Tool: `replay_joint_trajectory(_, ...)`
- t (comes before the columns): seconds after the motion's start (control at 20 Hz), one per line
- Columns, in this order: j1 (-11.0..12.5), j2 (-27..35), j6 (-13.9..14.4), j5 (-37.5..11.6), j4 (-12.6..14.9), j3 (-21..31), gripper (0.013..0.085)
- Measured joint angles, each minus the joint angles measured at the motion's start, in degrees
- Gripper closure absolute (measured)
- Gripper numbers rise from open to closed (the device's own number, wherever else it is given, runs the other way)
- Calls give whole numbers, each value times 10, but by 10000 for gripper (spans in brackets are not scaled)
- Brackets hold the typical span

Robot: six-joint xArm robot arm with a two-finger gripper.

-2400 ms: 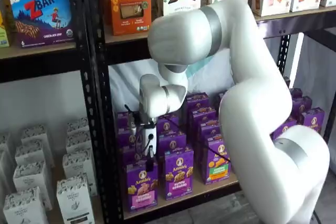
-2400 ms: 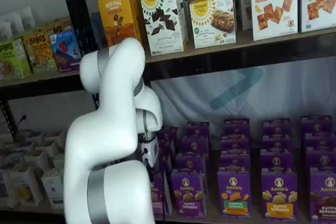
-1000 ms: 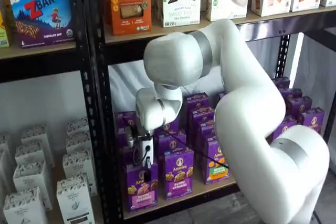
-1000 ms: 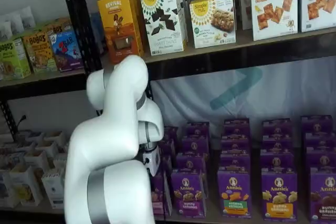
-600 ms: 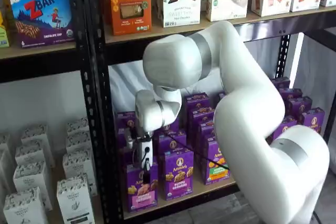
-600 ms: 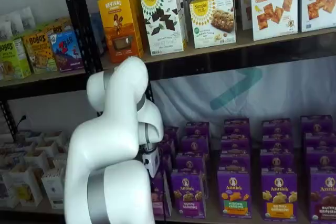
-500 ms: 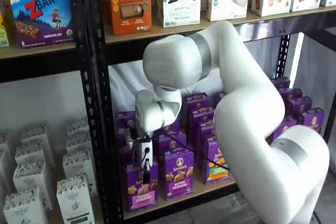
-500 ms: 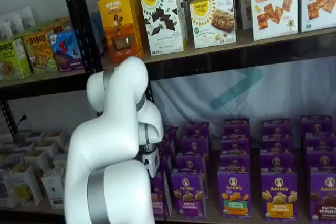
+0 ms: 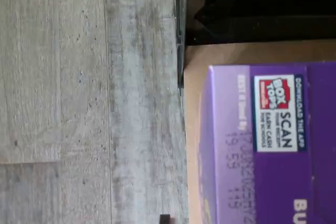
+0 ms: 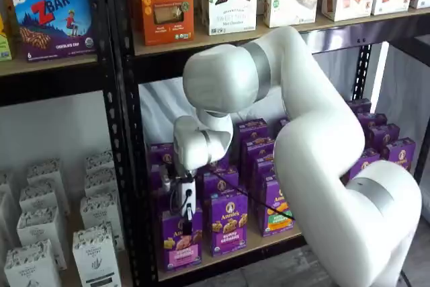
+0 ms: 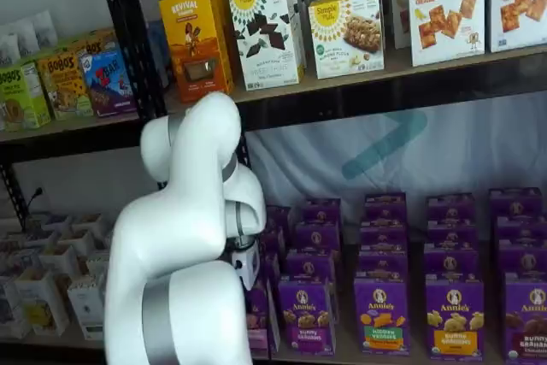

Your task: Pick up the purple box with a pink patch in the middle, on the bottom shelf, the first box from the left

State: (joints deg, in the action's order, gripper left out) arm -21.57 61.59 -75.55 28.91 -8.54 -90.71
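The purple box with a pink panel stands upright at the left front of the bottom shelf. My gripper hangs straight down over its top edge. The white body is above the carton and a black finger reaches down at the carton's top. No gap between the fingers shows, and whether they are closed on the carton is unclear. In a shelf view the arm hides the fingers and most of the purple box. The wrist view shows the purple box top close up, with a Box Tops label, on the tan bottom shelf.
More purple Annie's cartons stand in rows to the right and behind, one with a green-orange panel. A black perforated upright rises just left of the box. White cartons fill the left bay. Grey floor lies below the shelf edge.
The gripper has come down a little toward the top of the purple box. The carton has not moved.
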Motion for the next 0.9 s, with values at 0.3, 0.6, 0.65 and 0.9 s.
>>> replay_joint_trajectory(0.3, 1, -4, 7, -1, 10, 6, 450)
replay_joint_trajectory(0.6, 2, -7, 4, 0, 7, 10, 570)
replay_joint_trajectory(0.65, 2, -8, 5, 0, 8, 10, 570)
replay_joint_trajectory(0.9, 2, -10, 11, 2, 16, 12, 570)
